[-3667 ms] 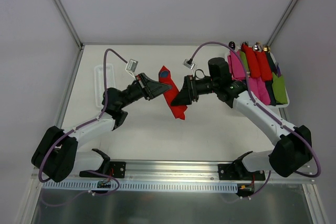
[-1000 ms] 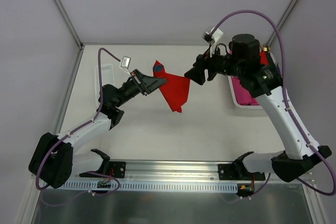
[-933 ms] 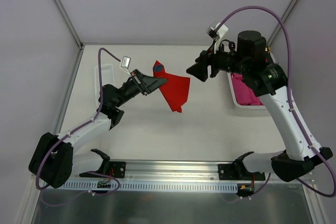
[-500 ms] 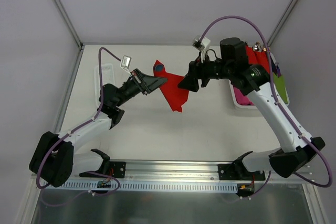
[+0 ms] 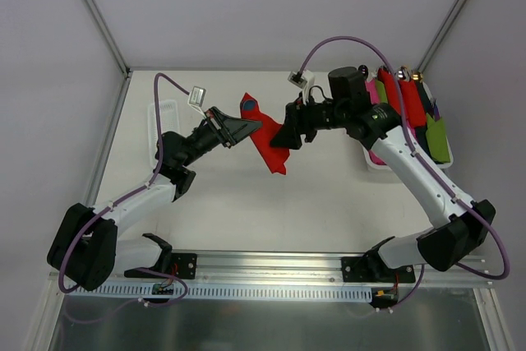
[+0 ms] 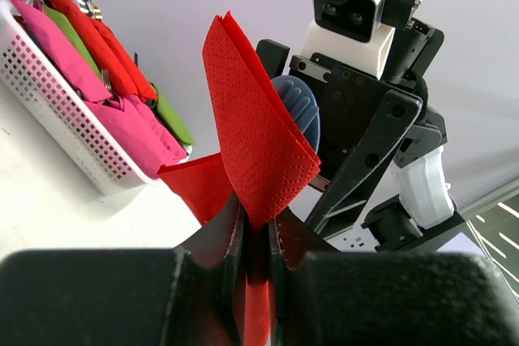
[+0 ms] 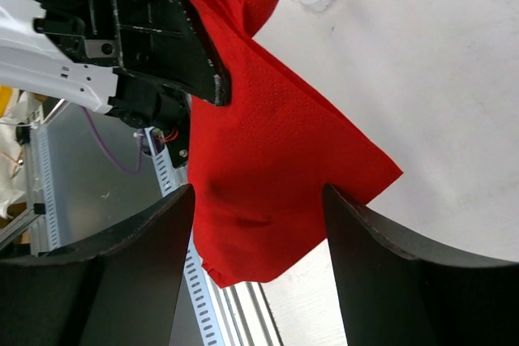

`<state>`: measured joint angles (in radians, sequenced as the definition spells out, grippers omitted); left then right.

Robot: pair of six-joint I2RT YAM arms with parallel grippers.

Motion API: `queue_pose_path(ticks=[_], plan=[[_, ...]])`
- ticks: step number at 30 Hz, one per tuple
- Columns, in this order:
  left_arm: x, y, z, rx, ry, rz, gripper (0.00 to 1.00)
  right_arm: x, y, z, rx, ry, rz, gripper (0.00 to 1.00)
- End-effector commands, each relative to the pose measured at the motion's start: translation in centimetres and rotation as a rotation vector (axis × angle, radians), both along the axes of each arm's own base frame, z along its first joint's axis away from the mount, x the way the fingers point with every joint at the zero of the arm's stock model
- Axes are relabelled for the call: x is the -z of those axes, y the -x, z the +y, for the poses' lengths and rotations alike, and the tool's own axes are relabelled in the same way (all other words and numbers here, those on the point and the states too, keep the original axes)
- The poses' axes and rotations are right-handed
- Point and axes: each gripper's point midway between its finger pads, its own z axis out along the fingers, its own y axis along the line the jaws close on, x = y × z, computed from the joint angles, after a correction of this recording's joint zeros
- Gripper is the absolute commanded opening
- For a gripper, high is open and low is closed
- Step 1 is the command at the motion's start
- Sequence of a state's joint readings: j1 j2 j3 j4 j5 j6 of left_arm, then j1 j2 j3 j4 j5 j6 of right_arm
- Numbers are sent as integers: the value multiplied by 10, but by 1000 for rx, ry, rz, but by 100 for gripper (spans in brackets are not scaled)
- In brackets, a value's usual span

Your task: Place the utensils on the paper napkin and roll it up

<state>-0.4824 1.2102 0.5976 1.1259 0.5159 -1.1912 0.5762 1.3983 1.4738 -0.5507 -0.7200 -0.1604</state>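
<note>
The red paper napkin (image 5: 269, 152) hangs above the table, pinched at one edge by my left gripper (image 5: 256, 127), which is shut on it. In the left wrist view the folded napkin (image 6: 255, 139) rises from between the jaws of the left gripper (image 6: 258, 220). A blue rounded shape (image 6: 297, 109) shows behind the fold; I cannot tell what it is. My right gripper (image 5: 287, 137) is open just right of the napkin. In its own view the right gripper (image 7: 255, 200) has the napkin (image 7: 276, 168) hanging between its spread fingers. Loose utensils are out of view.
A white basket (image 5: 371, 158) at the right edge holds pink, red and green rolled bundles (image 5: 411, 104) with utensil heads sticking out at the far end. A flat white tray (image 5: 156, 125) lies at the left. The enclosure walls stand close on both sides.
My right arm has come down and left from near the basket until its open gripper is at the napkin's right side. The left gripper has kept still with the napkin in it.
</note>
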Motion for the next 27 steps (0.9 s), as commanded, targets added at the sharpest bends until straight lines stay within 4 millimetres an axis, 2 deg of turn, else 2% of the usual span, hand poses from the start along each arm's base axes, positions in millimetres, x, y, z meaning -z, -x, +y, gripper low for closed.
queue_pose_path(ticks=[1, 10, 18, 27], plan=[[-30, 4, 5, 3, 51, -103, 0, -18, 13, 12, -71, -97, 11, 68], [-34, 5, 4, 13, 56, -114, 0, -3, 16, 17, -83, -101, 89, 69], [-36, 7, 2, 38, 78, -124, 0, -4, 20, 24, -118, -128, 127, 70], [-40, 12, -1, 87, 112, -138, 0, -6, 24, 32, -157, -176, 190, 66]])
